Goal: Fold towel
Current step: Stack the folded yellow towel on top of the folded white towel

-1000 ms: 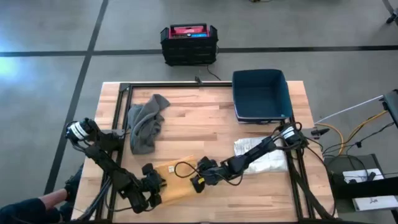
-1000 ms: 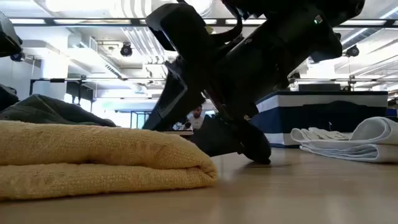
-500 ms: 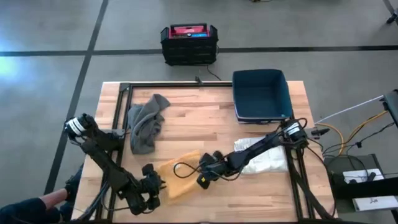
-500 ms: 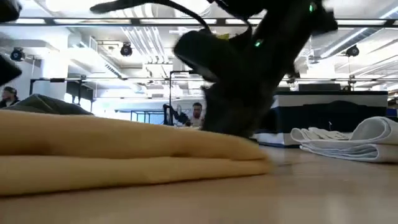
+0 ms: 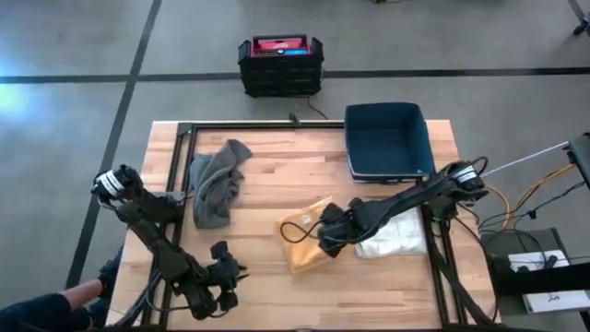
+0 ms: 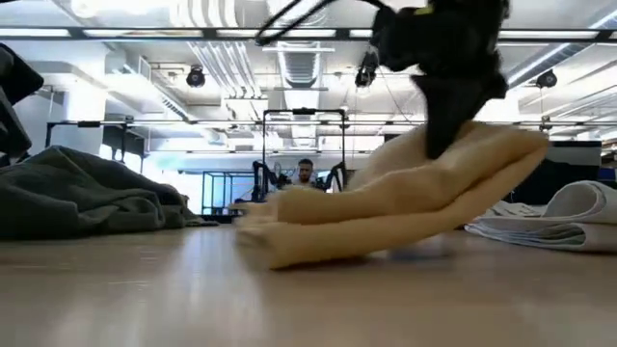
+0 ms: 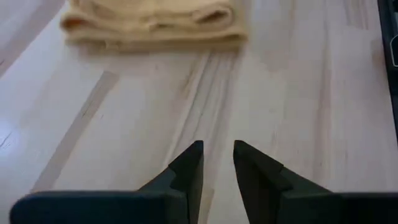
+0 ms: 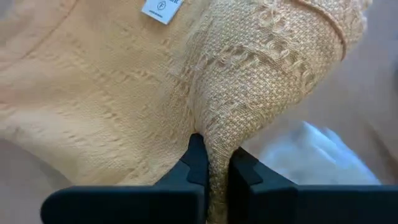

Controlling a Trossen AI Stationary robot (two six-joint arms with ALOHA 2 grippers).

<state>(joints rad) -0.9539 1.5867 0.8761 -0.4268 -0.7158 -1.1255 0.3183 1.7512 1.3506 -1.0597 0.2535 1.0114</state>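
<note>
the folded yellow terry towel (image 5: 305,242) looks nearly done: the right claw (image 5: 329,242) pinches its raised edge beside the white folded cloth stack (image 5: 398,234), the rest on the tabletop; left claw (image 5: 221,293) waits slightly parted, empty

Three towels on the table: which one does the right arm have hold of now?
The yellow towel at mid-table, pinched in the right gripper with one end lifted. The grey towel lies crumpled to the left; the white towel sits folded by the right edge.

The right end effector (image 5: 330,231) grips a yellow towel (image 5: 304,238) mid-desk (image 5: 277,175); the left end effector (image 5: 224,281) waits near the desk's near-left edge.
</note>
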